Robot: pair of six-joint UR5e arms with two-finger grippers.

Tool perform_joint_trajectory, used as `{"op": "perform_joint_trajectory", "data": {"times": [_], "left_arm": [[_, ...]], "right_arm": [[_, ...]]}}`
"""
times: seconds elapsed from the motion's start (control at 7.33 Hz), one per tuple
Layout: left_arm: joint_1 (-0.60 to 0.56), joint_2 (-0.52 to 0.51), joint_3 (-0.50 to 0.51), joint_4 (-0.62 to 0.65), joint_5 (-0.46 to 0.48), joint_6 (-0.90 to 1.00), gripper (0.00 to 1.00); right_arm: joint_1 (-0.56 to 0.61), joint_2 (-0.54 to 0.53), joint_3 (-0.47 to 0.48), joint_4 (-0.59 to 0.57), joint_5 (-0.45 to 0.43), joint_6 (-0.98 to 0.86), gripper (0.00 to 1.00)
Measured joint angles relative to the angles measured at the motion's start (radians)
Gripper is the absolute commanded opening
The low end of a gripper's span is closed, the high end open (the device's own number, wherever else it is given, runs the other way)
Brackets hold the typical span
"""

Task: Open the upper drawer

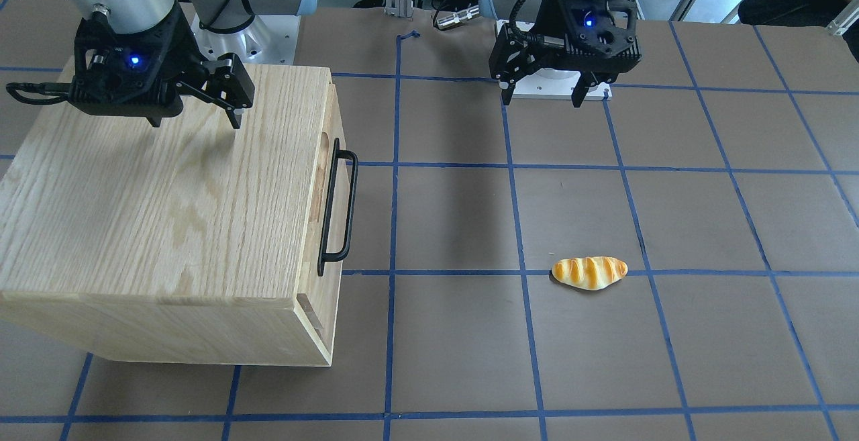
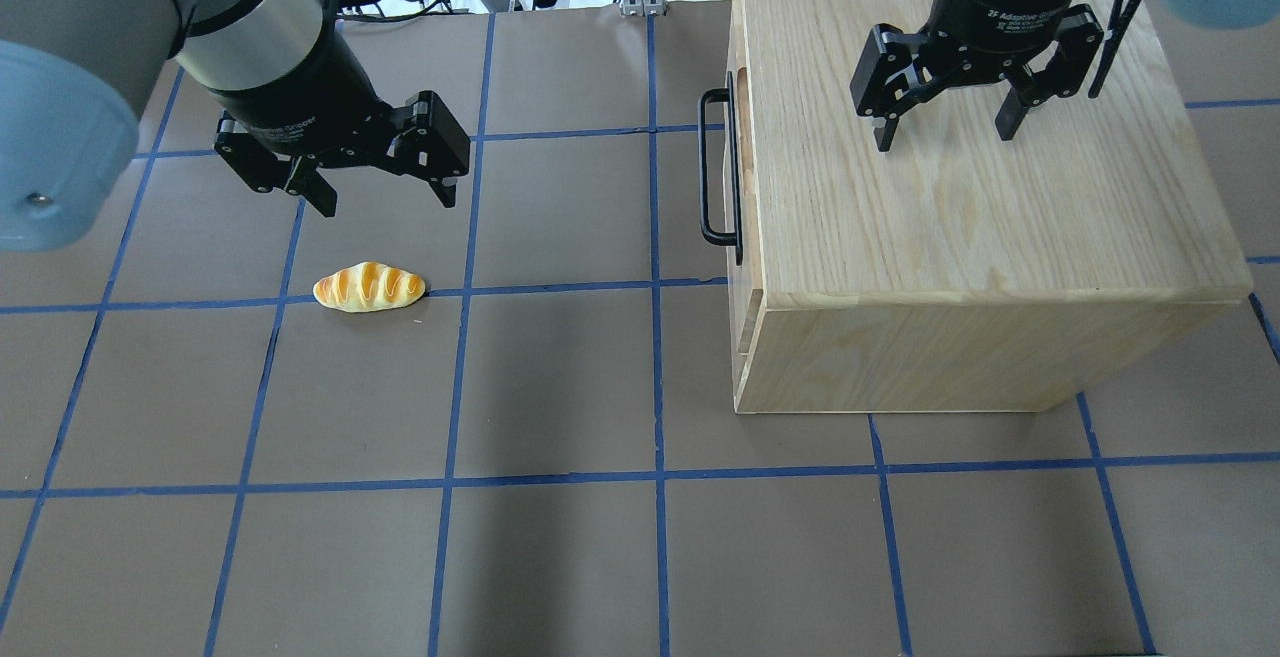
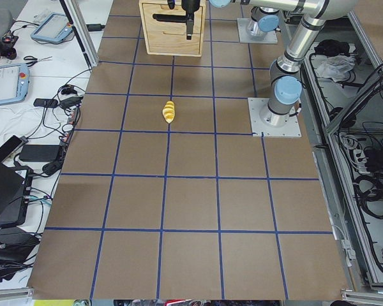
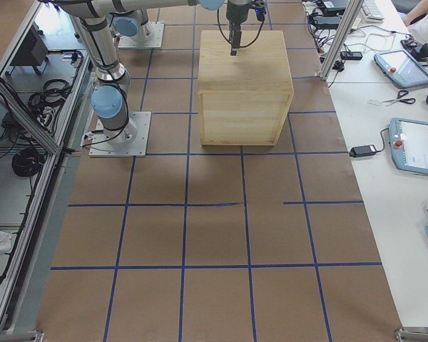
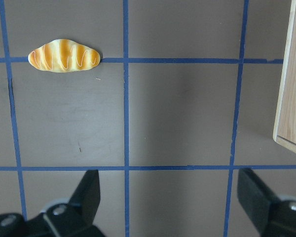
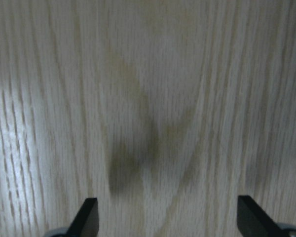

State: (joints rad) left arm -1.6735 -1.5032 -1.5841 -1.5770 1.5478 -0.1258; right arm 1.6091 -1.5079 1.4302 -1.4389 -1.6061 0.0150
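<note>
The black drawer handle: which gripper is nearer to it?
Right. The right gripper hangs over the cabinet top, close to the handle. The left gripper hovers over the table farther off, near the bread roll.

The cabinet [image 2: 980, 217] stands on the table [image 2: 560, 557] at the robot's right. The upper drawer [image 1: 334, 119] is in the cabinet face turned toward the robot's left. The bread roll [image 2: 369, 287] lies on the table at left, well apart. The right claw [image 2: 943, 135] is above the cabinet top. The left claw [image 2: 386, 203] is above the table near the roll.
</note>
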Motion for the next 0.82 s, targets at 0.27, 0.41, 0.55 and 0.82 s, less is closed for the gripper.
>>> {"op": "perform_joint_trajectory", "data": {"times": [0.27, 0.41, 0.55, 0.82], "left_arm": [[0.0, -0.012, 0.003, 0.003, -0.003, 0.0, 1.0], [0.0, -0.015, 0.003, 0.004, -0.002, 0.0, 1.0], [0.0, -0.017, 0.003, 0.004, -0.003, 0.0, 1.0], [-0.008, -0.051, 0.004, 0.016, -0.013, 0.0, 1.0]], "right_arm": [[0.0, 0.0, 0.0, 0.0, 0.0, 0.0, 1.0], [0.0, 0.0, 0.0, 0.0, 0.0, 0.0, 1.0], [0.0, 0.0, 0.001, 0.0, 0.0, -0.001, 1.0], [0.0, 0.0, 0.001, 0.0, 0.0, 0.0, 1.0]]}}
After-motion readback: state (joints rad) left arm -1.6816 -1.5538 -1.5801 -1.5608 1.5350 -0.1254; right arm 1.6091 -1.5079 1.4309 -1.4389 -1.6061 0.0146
